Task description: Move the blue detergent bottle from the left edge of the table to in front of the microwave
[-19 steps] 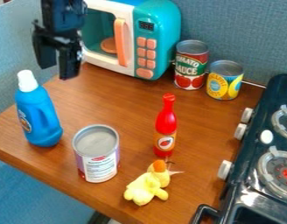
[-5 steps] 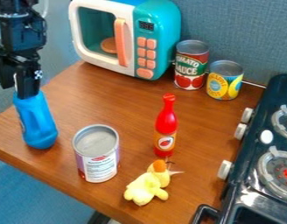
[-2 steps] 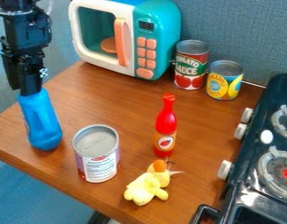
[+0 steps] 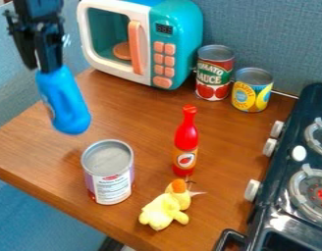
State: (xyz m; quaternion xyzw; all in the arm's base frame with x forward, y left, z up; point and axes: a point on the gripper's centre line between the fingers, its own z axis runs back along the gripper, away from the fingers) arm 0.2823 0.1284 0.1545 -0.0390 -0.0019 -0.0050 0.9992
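Camera view: at upper left, a black gripper (image 4: pixel 43 68) has its jaws pinching the top of a blue detergent bottle (image 4: pixel 67 105), which hangs tilted, its base toward the right, and appears to be clear of the wooden desk (image 4: pixel 147 120). The jaws cover the bottle's neck, and its label is turned to the left side, leaving only a narrow strip visible. The arm above is cut off by the top edge.

Nearest the bottle's base, a large metal can (image 4: pixel 108 169) stands upright, its white panel carrying a red emblem and lines of print too fine to make out. To its right, a red sauce bottle (image 4: pixel 186 135) stands upright with a small pictorial label low on its body. Just in front of that, a yellow plush toy (image 4: pixel 162 211) with an orange patch lies slumped, its features hard to make out.

Toward the back, a teal-and-white toy microwave (image 4: pixel 181 44) has an orange handle, orange buttons and a dark digital display; its top is cropped. Beside it stand a tomato can (image 4: pixel 215 73), with bold pale lettering on green above pictured red tomatoes, and a shorter yellow-and-blue can (image 4: pixel 252 93), whose lettering curves around the front. A dark toy stove (image 4: pixel 305 98) with white knobs and round burners runs out of view at right.
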